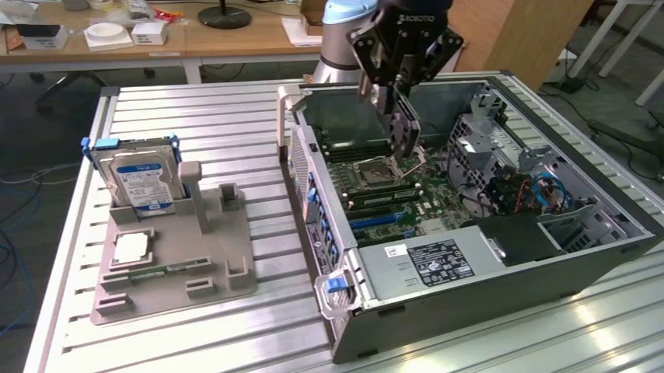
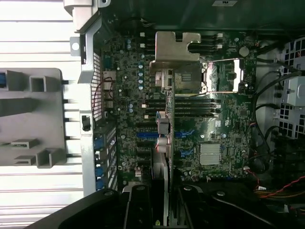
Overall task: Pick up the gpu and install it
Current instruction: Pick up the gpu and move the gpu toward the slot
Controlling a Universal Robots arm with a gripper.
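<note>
**Robot gripper holds a graphics card upright above an open computer**

The gripper (image 1: 394,87) is pinching the gpu (image 1: 403,134) between its 2 fingers, gripping the card by 1 end. The card hangs long-side down over the motherboard (image 1: 400,190) inside the open computer case (image 1: 498,264). It looks clear of the board and is not seated in a slot. From the wrist view, the gripper (image 2: 163,202) holds the gpu (image 2: 167,112) edge-on. Its metal bracket (image 2: 176,45) is at the end far from the fingers, and the blue slots (image 2: 148,135) lie well away from it.

The card is probably light and stiff, but fragile. Its faces carry small parts, so the bare edges and the bracket are the safer places to hold. Pinched at 1 end, it may tilt.

The arm's gripper reads "ROBOTIQ". A hard drive (image 1: 140,177), standing in a grey holder (image 1: 182,268) on the table, has a blue-and-white label too small to read. So is the white label on the power supply (image 1: 436,260).
</note>
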